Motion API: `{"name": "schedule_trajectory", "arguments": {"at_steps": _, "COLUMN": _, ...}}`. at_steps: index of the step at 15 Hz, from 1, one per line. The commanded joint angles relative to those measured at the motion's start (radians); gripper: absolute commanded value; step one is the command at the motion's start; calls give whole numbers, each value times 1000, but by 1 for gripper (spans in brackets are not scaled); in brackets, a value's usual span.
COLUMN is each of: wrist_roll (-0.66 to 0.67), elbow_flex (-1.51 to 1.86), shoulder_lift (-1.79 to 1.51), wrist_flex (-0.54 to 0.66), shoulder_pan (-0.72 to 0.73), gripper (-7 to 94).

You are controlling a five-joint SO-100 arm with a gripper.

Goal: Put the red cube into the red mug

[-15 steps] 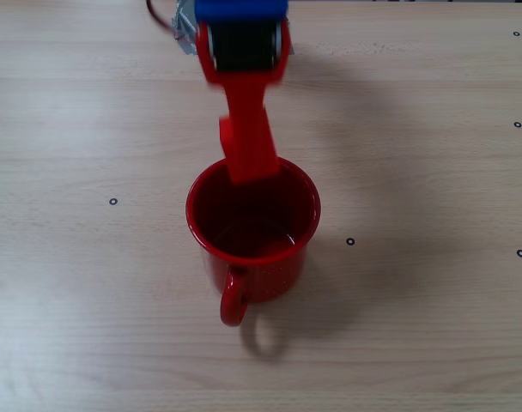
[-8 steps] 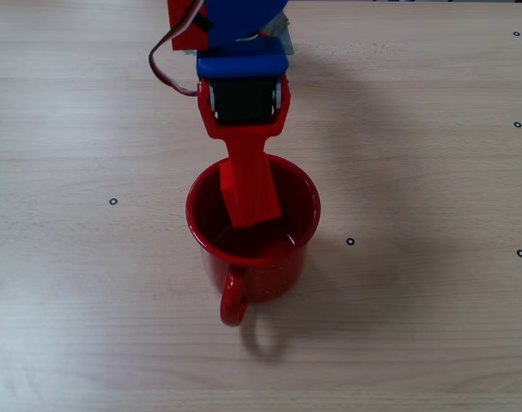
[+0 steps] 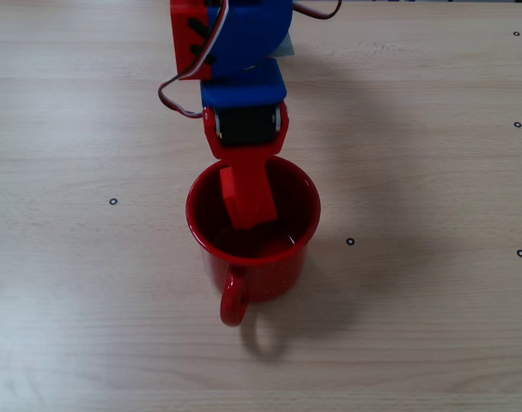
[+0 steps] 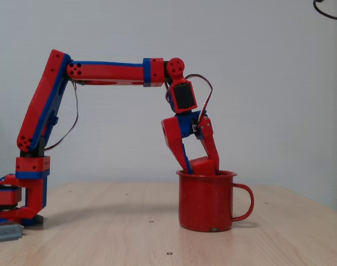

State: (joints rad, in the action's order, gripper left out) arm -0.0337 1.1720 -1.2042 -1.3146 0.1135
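Observation:
The red mug [image 3: 252, 257] stands mid-table with its handle toward the picture's bottom; in the side fixed view the red mug [image 4: 207, 202] has its handle on the right. My gripper [image 4: 202, 168] points down into the mug's mouth, its tips at rim height. Between the fingers sits the red cube [image 4: 205, 165], just above the rim, with the jaws shut on it. From above, the gripper [image 3: 252, 219] is a long red finger [image 3: 248, 193] reaching inside the rim; the cube shows at its tip.
The light wooden table [image 3: 415, 172] carries small black ring marks around the mug. The arm's base [image 4: 30, 188] stands at the far left of the side view. A grey object [image 4: 5, 233] lies beside the base.
The gripper has sunk lower, so more of the finger now lies inside the rim. The mug has not moved.

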Motion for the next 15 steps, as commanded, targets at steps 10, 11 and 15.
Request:
{"name": "schedule_trajectory", "arguments": {"at_steps": 10, "wrist_roll": 25, "elbow_flex": -26, "shoulder_lift": -178, "wrist_flex": 20, "shoulder_pan": -12, "gripper": 43}}
{"name": "schedule_trajectory", "arguments": {"at_steps": 11, "wrist_roll": 29, "elbow_flex": -26, "shoulder_lift": -181, "wrist_flex": 23, "shoulder_pan": -15, "gripper": 43}}
{"name": "schedule_trajectory", "arguments": {"at_steps": 15, "wrist_roll": 32, "elbow_flex": -69, "shoulder_lift": -241, "wrist_flex": 14, "shoulder_pan": -21, "gripper": 39}}
